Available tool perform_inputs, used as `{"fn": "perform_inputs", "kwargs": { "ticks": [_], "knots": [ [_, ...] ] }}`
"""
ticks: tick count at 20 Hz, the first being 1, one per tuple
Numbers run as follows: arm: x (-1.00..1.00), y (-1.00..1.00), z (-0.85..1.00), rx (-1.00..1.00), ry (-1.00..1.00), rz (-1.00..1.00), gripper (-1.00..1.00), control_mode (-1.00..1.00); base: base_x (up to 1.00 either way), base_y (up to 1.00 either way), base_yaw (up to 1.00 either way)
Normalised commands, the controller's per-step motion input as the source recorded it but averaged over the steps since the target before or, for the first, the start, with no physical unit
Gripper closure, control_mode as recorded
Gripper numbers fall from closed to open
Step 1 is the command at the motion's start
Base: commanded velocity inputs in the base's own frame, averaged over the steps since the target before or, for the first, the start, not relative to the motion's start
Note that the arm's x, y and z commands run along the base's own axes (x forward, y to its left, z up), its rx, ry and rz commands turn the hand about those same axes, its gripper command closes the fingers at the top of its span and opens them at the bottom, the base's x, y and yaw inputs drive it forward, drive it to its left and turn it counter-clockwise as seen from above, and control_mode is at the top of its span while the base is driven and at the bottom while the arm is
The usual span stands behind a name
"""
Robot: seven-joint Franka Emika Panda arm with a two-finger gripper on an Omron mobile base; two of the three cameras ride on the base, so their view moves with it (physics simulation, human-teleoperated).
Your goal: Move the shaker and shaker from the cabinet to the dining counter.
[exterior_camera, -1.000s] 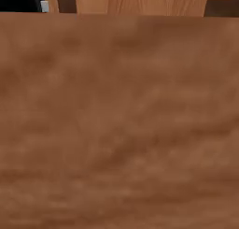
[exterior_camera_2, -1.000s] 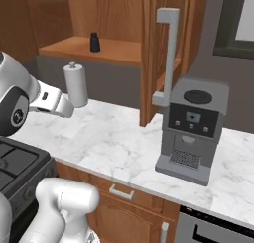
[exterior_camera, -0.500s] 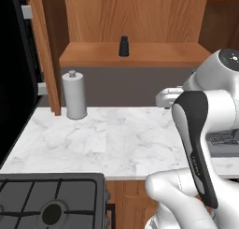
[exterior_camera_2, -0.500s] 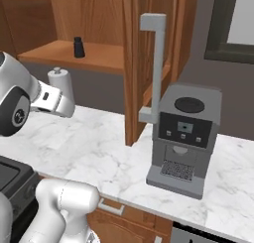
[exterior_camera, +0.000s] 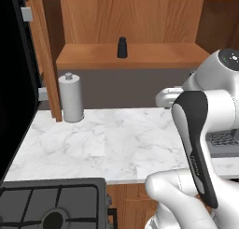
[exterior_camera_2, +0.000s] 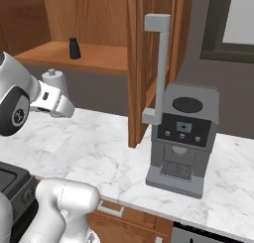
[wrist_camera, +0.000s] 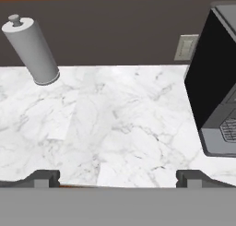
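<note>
Marble worktop (exterior_camera: pixel 116 139) | grey cylinder (exterior_camera: pixel 71 98) left, coffee machine (exterior_camera_2: pixel 183 138) right | shaker (exterior_camera: pixel 122 47) on cabinet (exterior_camera: pixel 135 55) shelf | end effector (wrist_camera: pixel 117 178) released

One black shaker (exterior_camera: pixel 122 47) on the cabinet (exterior_camera: pixel 135 56) shelf, one grey cylinder (exterior_camera: pixel 71 98) at 9 o'clock on the one marble worktop (exterior_camera: pixel 112 141), one coffee machine (exterior_camera_2: pixel 182 138), one stove (exterior_camera: pixel 51 204)

cabinet shelf (exterior_camera: pixel 140 56), 1 shaker (exterior_camera: pixel 122 47) upright
</note>
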Motion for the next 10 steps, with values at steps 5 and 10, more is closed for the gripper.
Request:
{"fn": "perform_inputs", "kwargs": {
  "ticks": [5,10],
  "knots": [
    [0.0,0.0,0.0,0.0,0.0,0.0,-1.0,1.0,0.02,0.0,0.0],
    [0.0,0.0,0.0,0.0,0.0,0.0,-1.0,1.0,0.0,0.0,0.0]
  ]
}}
